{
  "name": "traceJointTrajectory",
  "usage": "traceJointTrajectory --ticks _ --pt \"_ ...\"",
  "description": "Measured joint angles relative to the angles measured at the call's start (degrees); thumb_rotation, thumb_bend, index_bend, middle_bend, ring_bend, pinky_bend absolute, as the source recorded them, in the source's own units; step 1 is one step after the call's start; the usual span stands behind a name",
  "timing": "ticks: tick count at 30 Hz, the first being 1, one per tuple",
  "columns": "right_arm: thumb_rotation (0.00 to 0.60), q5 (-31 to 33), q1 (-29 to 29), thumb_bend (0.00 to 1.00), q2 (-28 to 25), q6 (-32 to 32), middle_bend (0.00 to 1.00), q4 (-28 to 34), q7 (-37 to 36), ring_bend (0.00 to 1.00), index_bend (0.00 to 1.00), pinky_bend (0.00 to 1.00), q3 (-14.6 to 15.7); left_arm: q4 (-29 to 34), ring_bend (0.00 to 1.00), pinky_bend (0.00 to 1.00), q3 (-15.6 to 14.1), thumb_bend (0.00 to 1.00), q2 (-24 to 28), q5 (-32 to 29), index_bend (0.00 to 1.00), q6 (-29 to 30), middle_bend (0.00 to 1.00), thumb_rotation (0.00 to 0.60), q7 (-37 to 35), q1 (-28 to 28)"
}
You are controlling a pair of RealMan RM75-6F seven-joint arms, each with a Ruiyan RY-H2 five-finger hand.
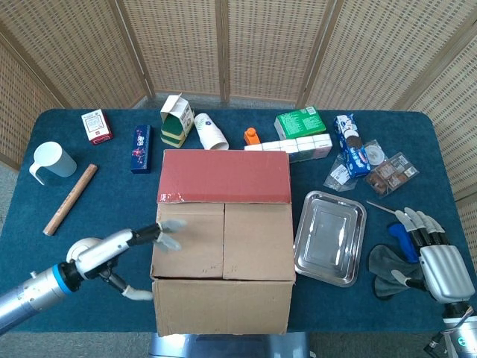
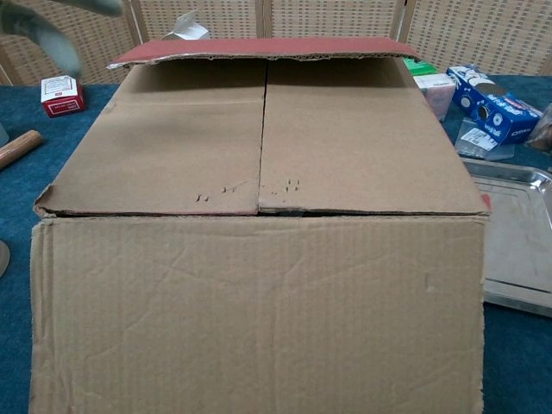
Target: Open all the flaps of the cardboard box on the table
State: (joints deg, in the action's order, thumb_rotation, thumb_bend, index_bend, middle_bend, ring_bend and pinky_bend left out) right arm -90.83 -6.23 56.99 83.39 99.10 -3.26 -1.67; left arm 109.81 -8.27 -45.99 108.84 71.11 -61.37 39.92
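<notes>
Cardboard is seen across the middle of the head view, where the cardboard box [image 1: 222,253] sits on the blue table [image 1: 112,201] with its near flap [image 1: 221,306] folded out toward the lower edge, its red far flap [image 1: 226,176] opened toward the top, and two inner flaps [image 1: 223,240] lying closed. The left hand [image 1: 127,250] is seen at lower left, fingers spread and blurred at the box's left edge, with nothing gripped. The right hand [image 1: 436,257] is held released at lower right, fingers apart, beside a metal tray [image 1: 330,237].
</notes>
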Motion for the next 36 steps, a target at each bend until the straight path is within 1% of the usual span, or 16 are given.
traceJointTrajectory --ticks 2,3,6,9,12,17,21,23,25,28,32,36 --pt "0.6 0.05 -0.07 0.0 0.1 -0.19 0.0 -0.03 0.17 0.0 0.0 0.11 0.01 -1.04 0.1 0.22 0.34 0.39 -0.18 -2.09 0.27 1.81 0.08 0.6 6.57 -2.66" --pt "0.6 0.08 -0.12 0.0 0.16 -0.29 0.0 -0.03 0.25 0.0 0.0 0.11 0.01 -1.94 0.09 0.21 0.57 0.39 -0.45 -3.46 0.27 3.46 0.07 0.6 10.93 -4.72" --pt "0.6 0.27 -0.25 0.0 0.37 -0.53 0.0 -0.08 0.53 0.0 0.0 0.11 -0.03 -4.93 0.09 0.2 1.13 0.39 -1.51 -6.85 0.27 8.67 0.06 0.6 20.77 -10.68" --pt "0.6 0.23 -0.27 0.0 0.48 -0.49 0.0 -0.13 0.57 0.0 0.0 0.11 -0.06 -8.88 0.09 0.2 1.58 0.39 -2.96 -10.03 0.27 13.54 0.05 0.6 27.2 -16.34" --pt "0.6 0.25 -0.26 0.0 0.59 -0.38 0.0 -0.23 0.58 0.0 0.0 0.11 -0.11 -12.59 0.09 0.2 1.73 0.39 -4.71 -12.54 0.27 15.9 0.04 0.6 30.23 -20.0" --pt "0.6 0.75 -0.26 0.0 0.65 -0.36 0.0 -0.52 0.27 0.0 0.0 0.11 -0.33 -17.21 0.09 0.19 1.52 0.39 -7.31 -14.49 0.27 17.9 0.03 0.6 31.25 -23.9" --pt "0.6 1.19 -0.36 0.0 0.73 -0.49 0.0 -0.71 0.16 0.0 0.0 0.11 -0.57 -21.55 0.08 0.19 1.23 0.39 -9.47 -15.6 0.26 19.52 0.02 0.6 30.67 -26.92" --pt "0.6 1.11 -0.39 0.0 0.87 -0.39 0.0 -0.88 0.2 0.0 0.0 0.1 -0.68 -23.53 0.08 0.19 1.12 0.39 -10.49 -15.89 0.26 20.12 0.01 0.6 29.96 -27.85" --pt "0.6 0.6 -0.38 0.0 1.31 0.43 0.0 -1.38 0.42 0.0 0.0 0.07 -0.91 -26.3 0.08 0.19 0.83 0.39 -11.85 -16.16 0.26 20.48 0.01 0.6 29.49 -29.08" --pt "0.6 -1.02 -0.34 0.0 2.72 2.8 0.0 -2.73 0.3 0.0 0.0 0.07 -1.36 -30.55 0.08 0.19 0.73 0.39 -14.48 -16.47 0.26 21.27 0.01 0.6 29.06 -30.96" --pt "0.6 -2.12 -0.71 0.0 3.53 3.88 0.0 -3.39 -1.73 0.0 0.0 0.07 -2.06 -33.63 0.07 0.19 0.68 0.39 -16.96 -16.44 0.26 21.45 0.0 0.6 28.89 -32.35" --pt "0.6 -2.26 -1.77 0.0 2.65 3.98 0.0 -1.78 -1.2 0.0 0.0 0.07 -3.53 -35.28 0.07 0.19 0.84 0.39 -18.53 -15.99 0.26 21.06 0.0 0.6 29.05 -32.98"
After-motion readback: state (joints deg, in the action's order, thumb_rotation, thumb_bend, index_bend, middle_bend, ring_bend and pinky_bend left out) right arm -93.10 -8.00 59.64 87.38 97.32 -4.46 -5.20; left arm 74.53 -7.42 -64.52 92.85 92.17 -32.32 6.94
